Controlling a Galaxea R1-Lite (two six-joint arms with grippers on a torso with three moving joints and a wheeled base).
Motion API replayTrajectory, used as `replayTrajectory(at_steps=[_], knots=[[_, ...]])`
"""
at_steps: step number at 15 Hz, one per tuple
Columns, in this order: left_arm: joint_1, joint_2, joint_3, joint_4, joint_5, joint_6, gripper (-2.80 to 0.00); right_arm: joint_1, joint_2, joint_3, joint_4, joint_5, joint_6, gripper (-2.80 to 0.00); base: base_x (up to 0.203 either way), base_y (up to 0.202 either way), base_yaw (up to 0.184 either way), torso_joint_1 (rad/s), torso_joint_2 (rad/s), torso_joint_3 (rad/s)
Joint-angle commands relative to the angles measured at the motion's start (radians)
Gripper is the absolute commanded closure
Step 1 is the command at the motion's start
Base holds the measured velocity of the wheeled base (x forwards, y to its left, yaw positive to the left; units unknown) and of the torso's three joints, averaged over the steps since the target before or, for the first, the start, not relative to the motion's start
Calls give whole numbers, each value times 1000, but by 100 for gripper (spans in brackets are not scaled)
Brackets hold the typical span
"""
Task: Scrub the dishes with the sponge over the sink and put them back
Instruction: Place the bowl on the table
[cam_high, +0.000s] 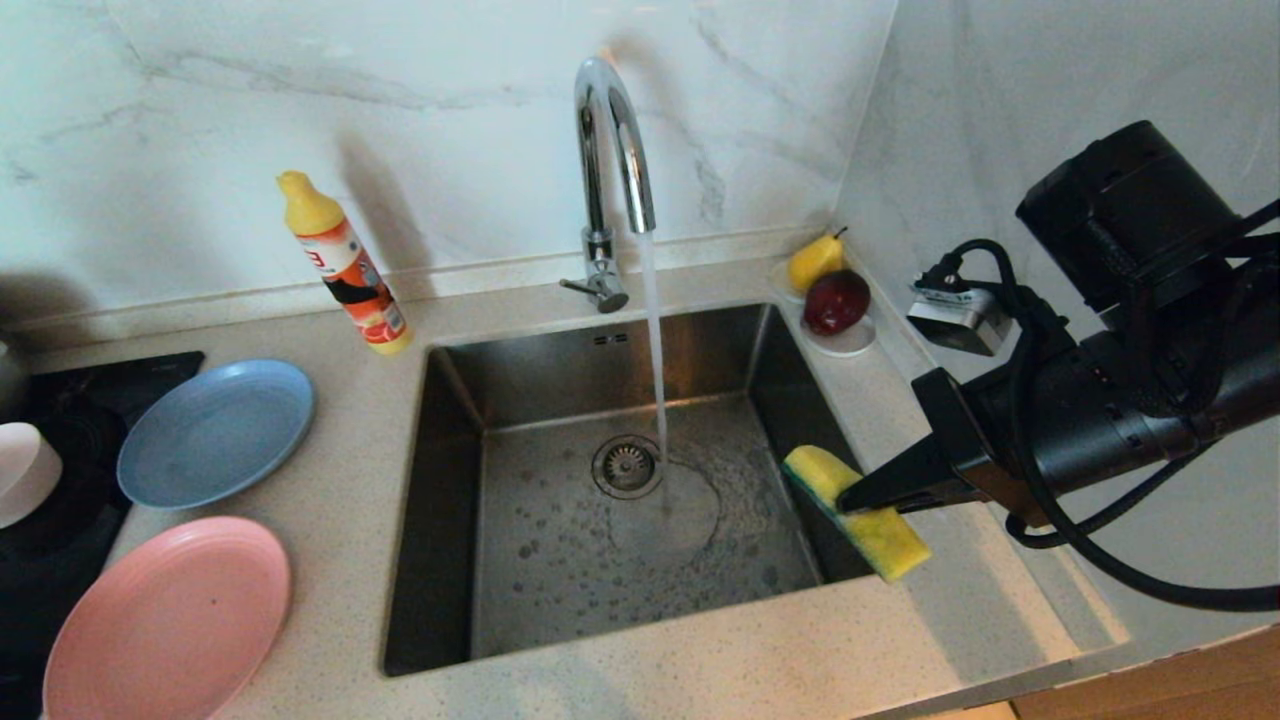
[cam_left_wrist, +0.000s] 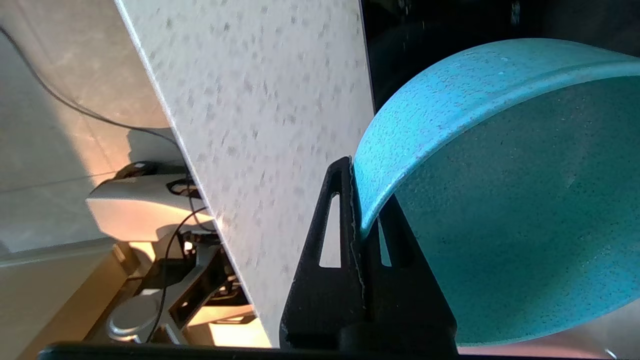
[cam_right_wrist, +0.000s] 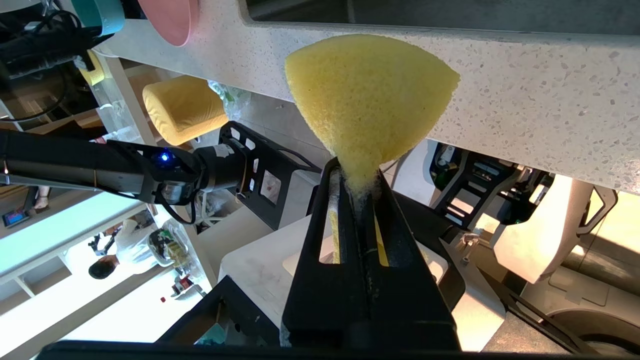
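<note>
Item 1, teal bowl (cam_left_wrist: 500, 200): my left and right wrist views show it. My left gripper (cam_left_wrist: 357, 215) has its jaws pinching the bowl's rim, one finger outside the wall and one inside, the bowl's hollow facing the camera, beside the speckled desk (cam_left_wrist: 260, 125) edge. The head view shows neither this bowl nor the left arm.

Item 2, sponge (cam_high: 858, 512): my right gripper (cam_high: 850, 497) holds it with jaws pressed on its middle. In the head view its long axis runs diagonally, one end over the right edge of the sink (cam_high: 620, 520), the other over the desk front; the green scouring side faces the basin. The right wrist view shows it bulging out past the jaws, near the desk's front edge.

Item 3, right arm: reaches in from the right, angled down, jaws pointing toward the sink.

Item 4, head view: blue-grey plate (cam_high: 215, 432) and pink plate (cam_high: 168, 620) flat on the desk left of the sink; pale bowl (cam_high: 25, 470) at the far left; faucet (cam_high: 610, 150) running water beside the drain.
</note>
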Motion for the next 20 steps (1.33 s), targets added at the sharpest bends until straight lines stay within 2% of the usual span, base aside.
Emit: replayTrajectory(at_steps=[1,7,16,20], knots=[[13,32,-6,-18,-8,-3,0,0,3,0,5,3,3,0,0,0,0,0,0,0],[20,79,-70,-19,-89,-3,0,0,8,6,3,6,3,0,0,0,0,0,0,0],[15,150,-140,-13,-97,-15,0,-6,11,21,-36,4,4,0,0,0,0,0,0,0],[-24,160,-152,-14,-102,-41,0,-6,8,28,-38,4,3,0,0,0,0,0,0,0]])
